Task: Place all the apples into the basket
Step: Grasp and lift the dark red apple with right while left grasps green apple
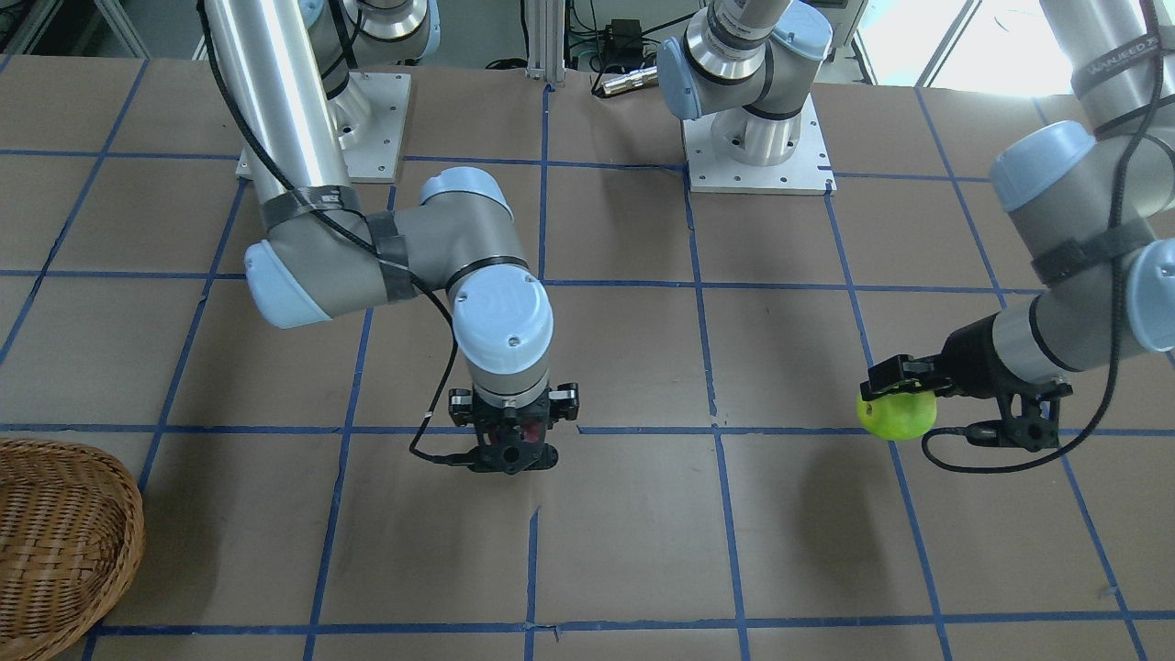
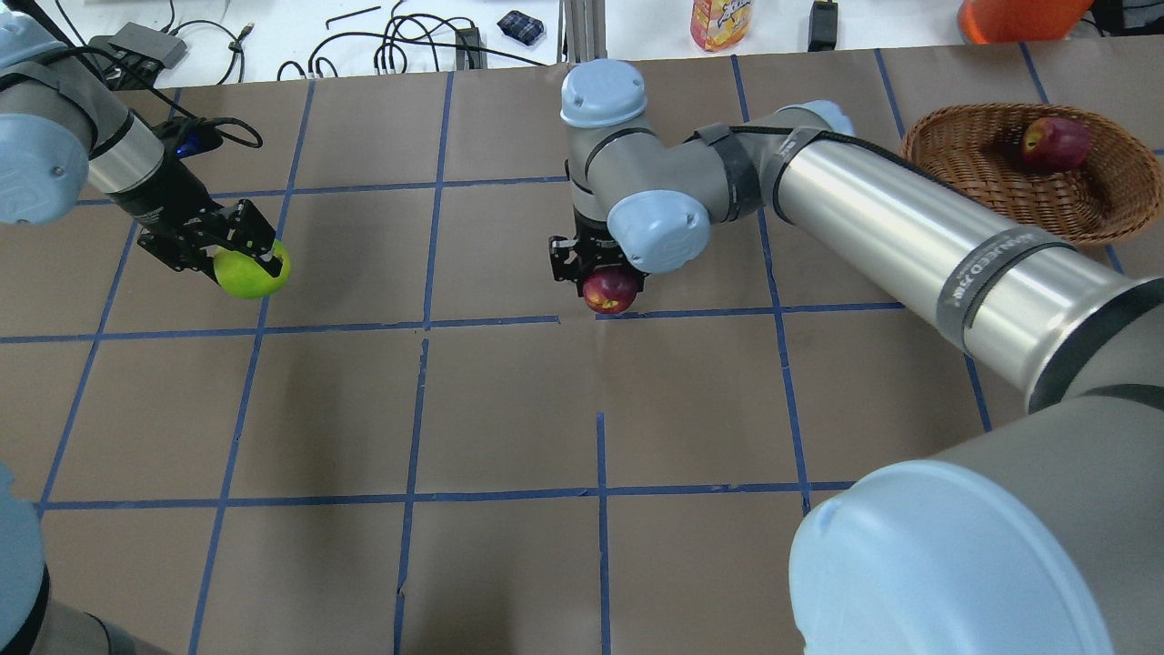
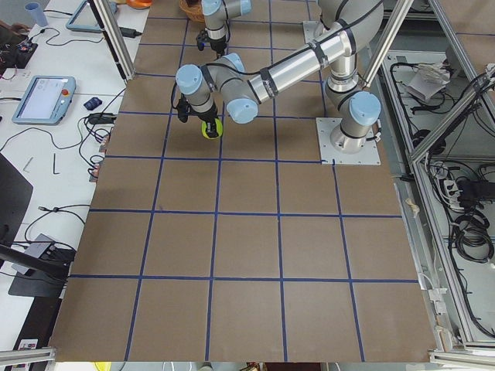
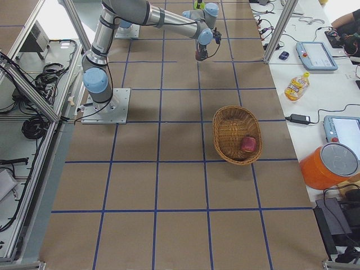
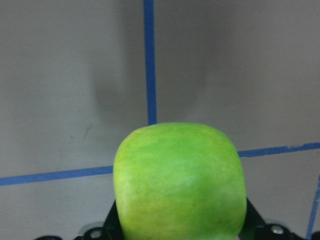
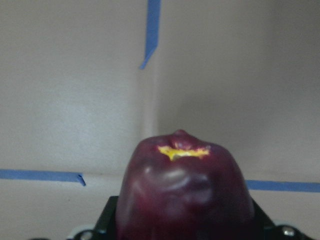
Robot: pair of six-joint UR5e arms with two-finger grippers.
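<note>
Three apples are accounted for: two are held and one is in. The red apple [image 2: 1055, 143] lies inside the basket [image 2: 991, 196], toward its far side. In the overhead view the basket is set at the far right corner of the worktop [image 2: 509, 409].

Right jaws: closed on the dark red apple [image 2: 610, 290], near the middle of the worktop. The apple is gripped at its sides and hangs below the fingers. In the right wrist view its puckered end, flecked yellow, is turned away from the wrist. Whether it is clear of the worktop cannot be told for certain.

Left jaws: closed on the green apple [image 1: 897, 413], at the robot's far left, well apart from the basket. The apple is pinched at its upper part, with most of it showing below the fingers. A shadow on the worktop in the left wrist view suggests it is lifted.

Relation that matters: the basket lies to the robot's right of both held apples, and farther from its base. The right arm [image 2: 873, 218] is much the nearer. No long axis need be reckoned with, since the apples are round.

The right-side drop is judged to be the step in hand. The green apple is judged to need carrying across the whole worktop, or handing over.
</note>
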